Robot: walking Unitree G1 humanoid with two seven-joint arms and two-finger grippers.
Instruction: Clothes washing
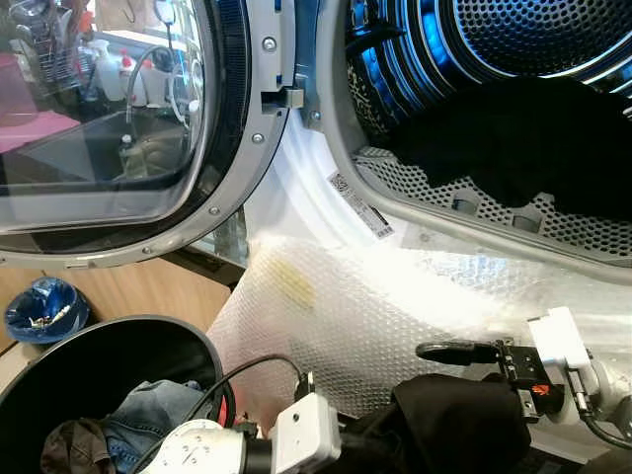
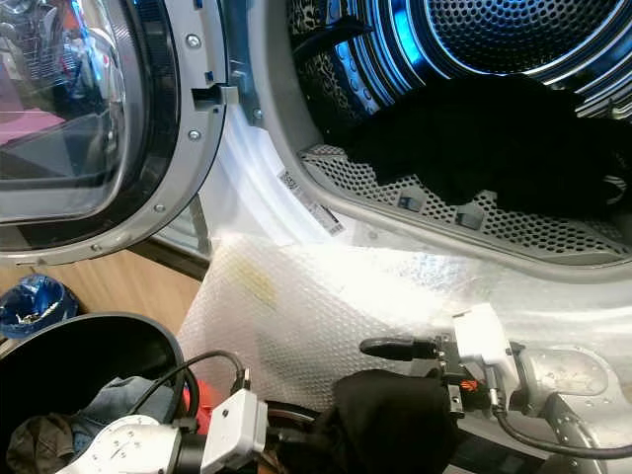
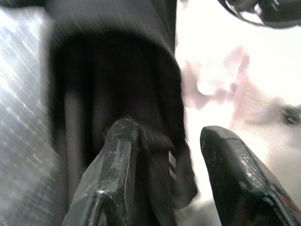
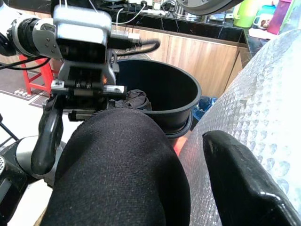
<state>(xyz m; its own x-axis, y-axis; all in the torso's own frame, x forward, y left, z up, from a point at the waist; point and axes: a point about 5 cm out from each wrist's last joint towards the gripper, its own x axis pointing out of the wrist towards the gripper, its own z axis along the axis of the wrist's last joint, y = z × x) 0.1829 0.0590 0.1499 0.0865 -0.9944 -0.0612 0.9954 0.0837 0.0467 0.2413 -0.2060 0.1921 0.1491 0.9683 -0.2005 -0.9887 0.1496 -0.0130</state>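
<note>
Black garment [image 1: 449, 425] is bunched low in the near foreground, in front of the open washing machine, held between the two hands. The left hand [image 3: 164, 155] has one finger pressed into a fold of the cloth while its other finger stands clear beside it, so the grip looks loose and partly spread, hooking the cloth rather than pinching it. The right hand [image 1: 464, 367] sits at the right of the bundle with its fingers apart around the top of the cloth, one finger [image 1: 456, 351] reaching left above it; whether it bears on the fabric I cannot tell.

Just beyond the hands, bubble wrap [image 1: 346, 306] covers the machine's front below the opening. Farther back the perforated drum [image 1: 553, 39], lit blue, already holds dark laundry [image 1: 513, 138]. The round glass door [image 1: 109, 128] is swung open to the left. Near left, a black laundry basket [image 1: 158, 341] holds denim and other clothes [image 1: 148, 410], with a blue bag [image 1: 44, 308] on the floor beyond it.

Loading appears to be in hand: next the garment needs lifting over the door rim and carrying far into the drum before letting go.

A white label [image 1: 360, 205] with a small code sits on the door rim; its text is too small to read.
</note>
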